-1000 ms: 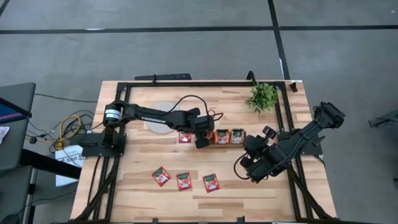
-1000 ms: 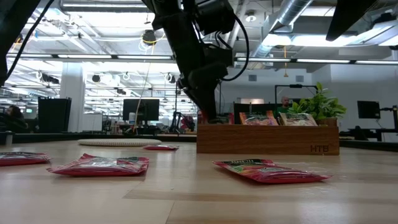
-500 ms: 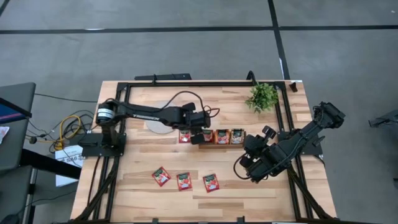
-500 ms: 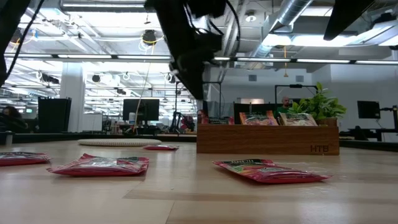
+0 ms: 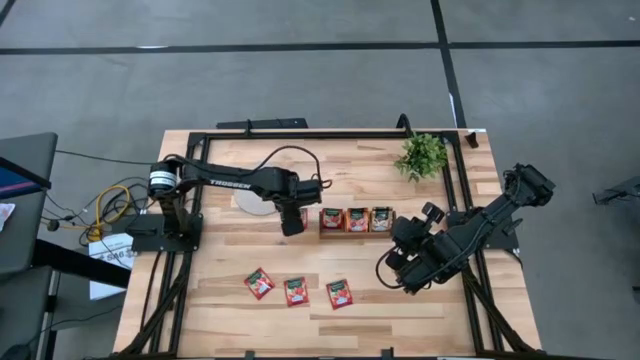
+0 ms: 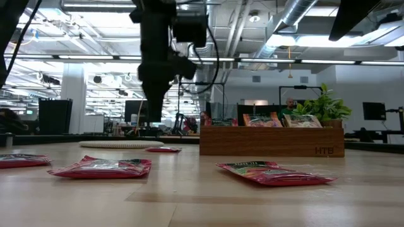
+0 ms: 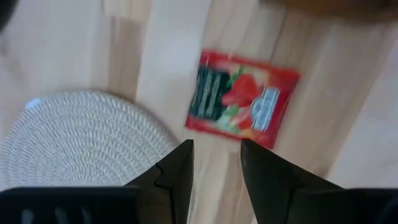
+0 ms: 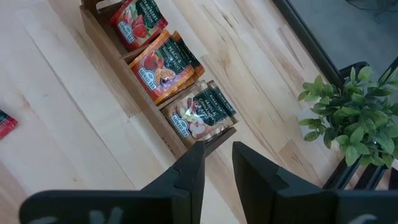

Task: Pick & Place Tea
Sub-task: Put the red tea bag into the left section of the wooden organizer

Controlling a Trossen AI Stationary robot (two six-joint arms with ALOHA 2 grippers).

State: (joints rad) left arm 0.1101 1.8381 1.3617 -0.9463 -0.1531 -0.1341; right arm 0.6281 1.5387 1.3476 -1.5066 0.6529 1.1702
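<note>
The tea shows as small red sachets. One sachet [image 7: 242, 99] lies flat on the table between the white woven disc [image 7: 81, 140] and the wooden tray [image 5: 355, 231]. My left gripper [image 7: 216, 167] hangs above this sachet, pointing down, open with nothing between its fingers. In the low view the left gripper [image 6: 153, 108] is well clear of the table. The tray holds more sachets [image 8: 165, 65], at least one in each compartment. Three more sachets [image 5: 296, 291] lie near the table's near edge. My right gripper [image 8: 216, 163] waits open, raised off the tray's right end.
A small potted plant [image 5: 422, 155] stands at the far right, behind the tray. The black frame rails [image 5: 300, 134] run along the table's edges. Bare wood lies between the tray and the near row of sachets.
My left gripper has drawn back from the tray's left compartment toward the table's left, tipping to point more steeply down. It now hangs over the lone sachet beside the disc. The tray's left compartment, hidden by the gripper before, now shows a sachet in it.
</note>
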